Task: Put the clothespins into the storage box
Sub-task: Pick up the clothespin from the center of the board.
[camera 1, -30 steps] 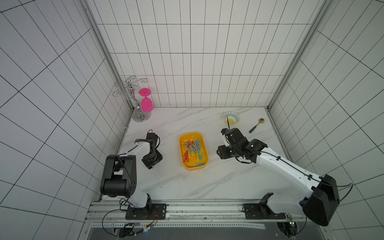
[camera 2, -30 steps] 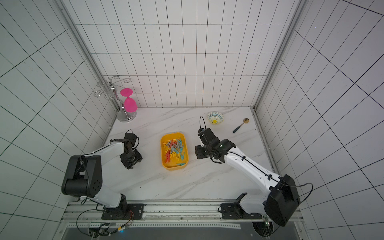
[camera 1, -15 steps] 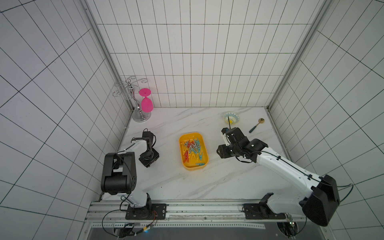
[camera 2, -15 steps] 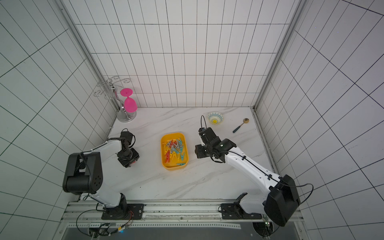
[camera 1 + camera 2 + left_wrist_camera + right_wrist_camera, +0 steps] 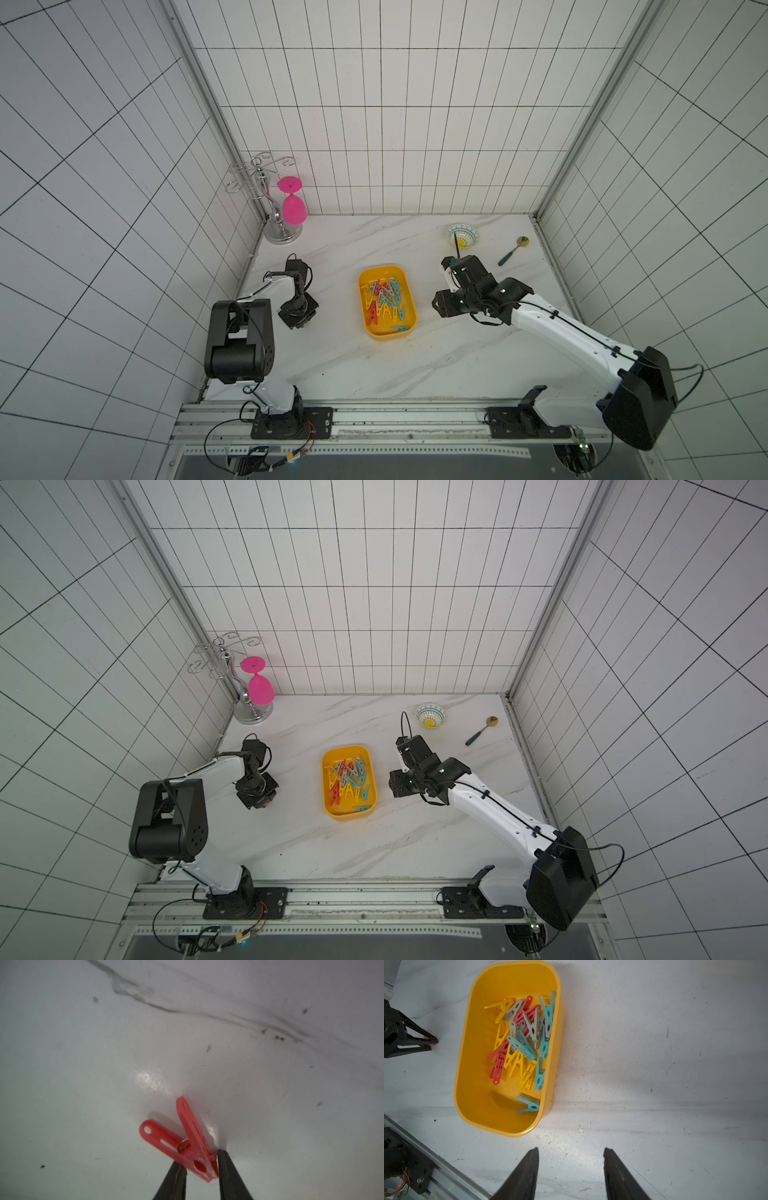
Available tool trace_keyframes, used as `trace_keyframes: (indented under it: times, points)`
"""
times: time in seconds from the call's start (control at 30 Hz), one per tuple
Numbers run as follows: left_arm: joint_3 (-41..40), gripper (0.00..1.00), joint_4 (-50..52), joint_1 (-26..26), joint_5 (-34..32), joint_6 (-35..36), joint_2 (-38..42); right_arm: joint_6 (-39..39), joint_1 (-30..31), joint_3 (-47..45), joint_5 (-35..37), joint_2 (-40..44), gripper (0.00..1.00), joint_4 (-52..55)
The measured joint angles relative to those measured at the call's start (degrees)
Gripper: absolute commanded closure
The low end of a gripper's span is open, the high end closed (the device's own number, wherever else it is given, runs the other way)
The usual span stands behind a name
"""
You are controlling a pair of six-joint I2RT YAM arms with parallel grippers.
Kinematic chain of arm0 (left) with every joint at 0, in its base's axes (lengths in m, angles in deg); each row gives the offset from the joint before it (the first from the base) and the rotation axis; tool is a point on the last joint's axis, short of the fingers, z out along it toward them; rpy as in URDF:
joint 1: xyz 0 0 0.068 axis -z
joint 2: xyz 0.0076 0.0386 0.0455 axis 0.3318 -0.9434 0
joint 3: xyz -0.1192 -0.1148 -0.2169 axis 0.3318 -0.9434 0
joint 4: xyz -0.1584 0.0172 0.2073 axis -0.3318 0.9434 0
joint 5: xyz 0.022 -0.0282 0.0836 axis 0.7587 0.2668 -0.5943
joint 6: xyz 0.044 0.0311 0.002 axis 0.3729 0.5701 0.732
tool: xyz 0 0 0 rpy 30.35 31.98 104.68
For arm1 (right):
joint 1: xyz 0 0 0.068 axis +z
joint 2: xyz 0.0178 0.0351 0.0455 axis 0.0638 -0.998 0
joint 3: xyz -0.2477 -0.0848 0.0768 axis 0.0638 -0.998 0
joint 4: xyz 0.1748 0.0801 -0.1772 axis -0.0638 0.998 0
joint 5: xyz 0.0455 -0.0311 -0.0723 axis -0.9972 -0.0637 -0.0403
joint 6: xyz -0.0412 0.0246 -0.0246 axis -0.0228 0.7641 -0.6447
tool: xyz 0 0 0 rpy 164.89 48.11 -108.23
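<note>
The biggest thing is the white marble table (image 5: 415, 374). Two robot arms reach over it from the near edge, the right arm (image 5: 561, 332) and the left arm (image 5: 239, 332). The yellow storage box (image 5: 382, 333) sits in the middle of the table, between the arms.

A shiny metal rack (image 5: 270, 208) stands in the far corner on the left arm's side. A pink glass (image 5: 293, 208) hangs upside down on it.

The right gripper (image 5: 571, 1150) hangs over bare table just beside the box. Its two fingers stand wide apart, with nothing between them. The left gripper (image 5: 198, 1159) points down at the table on the other side of the box, near it but not touching.

A small round bowl (image 5: 463, 235) sits by the back wall on the right arm's side. A spoon (image 5: 513, 250) lies near it.

Most of the clothespins (image 5: 521, 1039) lie in a heap inside the box: yellow, red, blue-green and grey. One blue-green pin (image 5: 529, 1104) lies alone at the near end of the box.

One red clothespin (image 5: 187, 1142) is outside the box, under the left gripper. That gripper's fingers are close together and are closing on the pin's end from both sides. The pin is not lifted off the table.
</note>
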State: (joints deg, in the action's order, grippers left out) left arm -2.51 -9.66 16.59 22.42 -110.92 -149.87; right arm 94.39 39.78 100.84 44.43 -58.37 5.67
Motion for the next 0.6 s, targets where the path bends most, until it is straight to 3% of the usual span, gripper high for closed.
trace_keyframes:
  times: [0.17,0.4,0.6]
  points:
    - [0.0,0.84,0.0,0.0,-0.4,0.4,0.3,0.0,0.0,0.0,-0.3,-0.3,0.46,-0.1]
    - [1.1,0.85,2.3,1.6,-1.5,0.7,3.9,0.0,0.0,0.0,-0.3,-0.3,0.46,-0.2]
    - [7.3,0.85,5.1,12.7,-3.4,-0.3,8.9,0.0,-2.3,-1.4,-0.3,0.3,0.46,-0.4]
